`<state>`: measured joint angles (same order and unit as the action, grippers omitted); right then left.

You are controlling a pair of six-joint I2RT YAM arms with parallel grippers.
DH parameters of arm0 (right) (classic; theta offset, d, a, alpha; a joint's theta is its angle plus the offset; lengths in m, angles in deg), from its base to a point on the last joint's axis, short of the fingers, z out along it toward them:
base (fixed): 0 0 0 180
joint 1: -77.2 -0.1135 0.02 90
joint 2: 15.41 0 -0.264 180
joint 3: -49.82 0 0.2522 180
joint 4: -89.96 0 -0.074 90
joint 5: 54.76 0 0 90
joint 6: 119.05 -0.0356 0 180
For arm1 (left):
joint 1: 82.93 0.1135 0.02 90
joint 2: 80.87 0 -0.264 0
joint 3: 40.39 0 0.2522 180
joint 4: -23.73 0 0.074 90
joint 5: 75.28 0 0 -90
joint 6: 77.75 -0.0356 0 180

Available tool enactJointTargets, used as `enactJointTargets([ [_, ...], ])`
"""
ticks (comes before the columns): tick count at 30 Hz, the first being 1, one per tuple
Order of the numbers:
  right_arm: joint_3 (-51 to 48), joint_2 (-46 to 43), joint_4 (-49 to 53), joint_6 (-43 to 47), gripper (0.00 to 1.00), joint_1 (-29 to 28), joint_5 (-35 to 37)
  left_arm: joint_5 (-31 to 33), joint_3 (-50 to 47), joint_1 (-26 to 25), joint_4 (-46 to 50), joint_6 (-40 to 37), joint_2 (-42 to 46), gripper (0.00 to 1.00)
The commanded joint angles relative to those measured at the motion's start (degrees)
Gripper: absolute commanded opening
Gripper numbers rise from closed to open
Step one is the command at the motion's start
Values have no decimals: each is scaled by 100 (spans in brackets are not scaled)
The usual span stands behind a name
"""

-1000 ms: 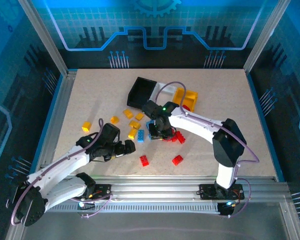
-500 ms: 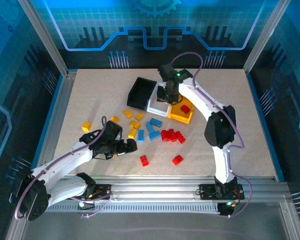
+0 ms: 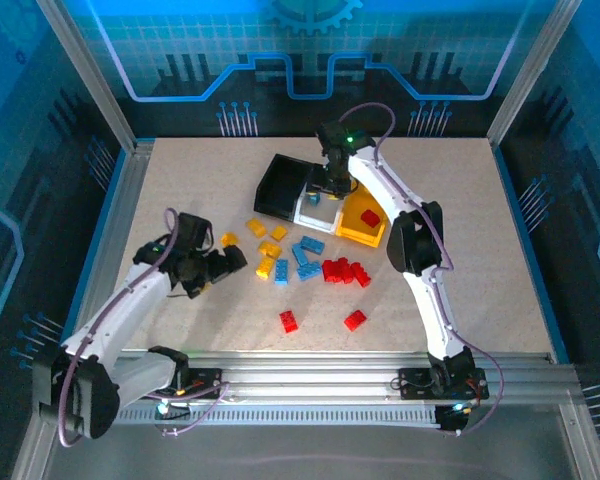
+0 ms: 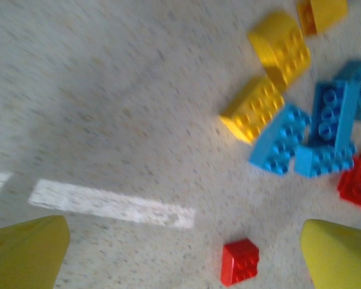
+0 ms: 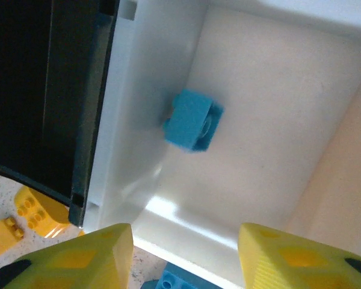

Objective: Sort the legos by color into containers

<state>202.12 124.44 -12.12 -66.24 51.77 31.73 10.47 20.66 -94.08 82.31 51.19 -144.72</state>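
Loose legos lie mid-table: yellow ones [image 3: 269,248], light blue ones [image 3: 305,256], a red cluster [image 3: 345,270] and two red singles [image 3: 289,321] nearer the front. The black bin [image 3: 280,186], white bin [image 3: 311,212] and yellow-orange bin [image 3: 358,233] stand side by side at the back. My right gripper [image 3: 325,190] hangs open over the white bin [image 5: 259,138], and a blue brick [image 5: 192,119] lies loose inside it. My left gripper [image 3: 227,262] is open and empty, low over the table left of the pile. In its wrist view a red brick [image 4: 239,261] sits between the fingers [image 4: 27,253].
A red brick [image 3: 370,217] lies in the yellow-orange bin. The black bin's wall [image 5: 42,90] is just left of my right gripper [image 5: 185,232]. Yellow bricks [image 4: 253,108] and blue bricks [image 4: 280,139] lie ahead of my left gripper [image 4: 182,232]. Metal frame rails edge the table.
My right gripper rose from the brick pile, swung back over the white bin and let go of a blue brick there. My left arm swung left, away from the front.
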Motion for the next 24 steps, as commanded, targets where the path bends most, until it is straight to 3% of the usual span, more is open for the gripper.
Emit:
enactJointTargets([
  [1,-174,-549,251,71,52,-33,-122,538,442,716,563,-504,-310,99],
  [6,-1553,-1550,-60,85,53,-252,-176,667,904,1915,491,-978,-1315,99],
  [10,-2715,-2318,-403,8,54,-356,-322,723,1179,2400,246,-1163,-2061,99],
  [17,-3878,-2927,-856,-194,54,-406,-577,737,1322,2763,-57,-1202,-2628,99],
  [24,-4037,-2891,-941,-219,54,-454,-703,653,1700,2812,-192,-1417,-3241,99],
])
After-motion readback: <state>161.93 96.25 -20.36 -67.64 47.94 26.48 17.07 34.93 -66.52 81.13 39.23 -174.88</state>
